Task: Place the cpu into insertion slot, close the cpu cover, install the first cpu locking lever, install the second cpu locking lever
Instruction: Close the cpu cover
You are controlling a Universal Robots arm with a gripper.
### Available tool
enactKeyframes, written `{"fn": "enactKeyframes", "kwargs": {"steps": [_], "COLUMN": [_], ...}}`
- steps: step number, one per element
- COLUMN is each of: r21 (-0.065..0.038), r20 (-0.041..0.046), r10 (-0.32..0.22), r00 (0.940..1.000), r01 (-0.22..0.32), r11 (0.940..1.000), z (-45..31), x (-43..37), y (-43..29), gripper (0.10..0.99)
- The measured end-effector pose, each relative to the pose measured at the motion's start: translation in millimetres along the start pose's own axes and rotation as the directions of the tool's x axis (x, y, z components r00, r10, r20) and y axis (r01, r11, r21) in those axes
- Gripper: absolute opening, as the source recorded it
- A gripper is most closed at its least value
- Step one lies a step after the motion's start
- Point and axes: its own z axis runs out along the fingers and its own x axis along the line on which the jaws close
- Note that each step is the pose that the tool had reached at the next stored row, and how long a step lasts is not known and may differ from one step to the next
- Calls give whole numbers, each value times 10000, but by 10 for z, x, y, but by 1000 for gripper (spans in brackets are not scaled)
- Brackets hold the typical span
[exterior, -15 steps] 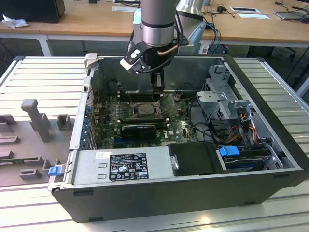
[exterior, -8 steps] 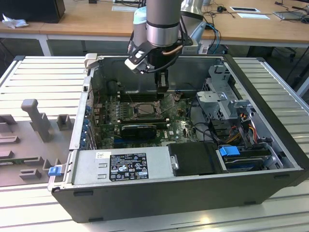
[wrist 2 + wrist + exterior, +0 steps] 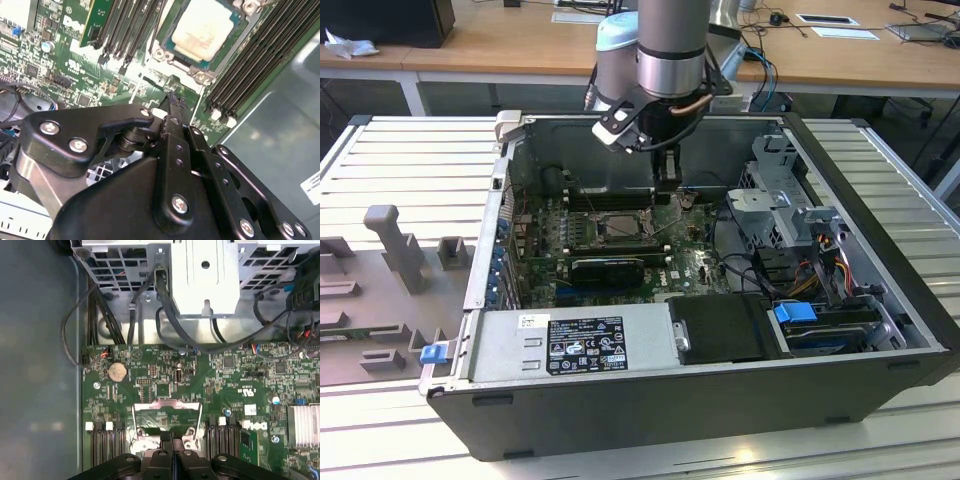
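The cpu [image 3: 202, 27], pale silver-grey on top, lies flat in the dark-framed insertion slot [image 3: 222, 56] on the green board. In the exterior view the insertion slot [image 3: 620, 228] is in the middle of the open computer case. The cpu cover [image 3: 167, 406], a silvery frame, stands tilted open at one edge of the slot, and green board shows through its window. My gripper [image 3: 172, 454] is shut, black fingers pressed together. In the second wrist view the gripper [image 3: 175, 100] tips hang just beside the slot, at the cover's edge. I cannot tell whether they touch it.
Long black memory slots [image 3: 250, 65] flank the socket on both sides. A metal drive cage [image 3: 200, 280] with black cables [image 3: 165, 335] lies past the board's edge. The power supply [image 3: 580, 345] fills the case's near side. A finned heat sink [image 3: 302, 425] stands nearby.
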Motion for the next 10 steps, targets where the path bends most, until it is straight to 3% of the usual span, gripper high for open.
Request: {"fn": "enactKeyframes", "kwargs": {"steps": [2,4,10], "r21": [0,9,12], "r20": [-5,-149,-165], "r10": [0,10,9], "r00": [10000,9999,9999], "r01": [0,-10,-9], "r11": [10000,10000,10000], "z": [7,13,20], "x": [2,4,7], "y": [56,127,241], "gripper": [106,106,106]}}
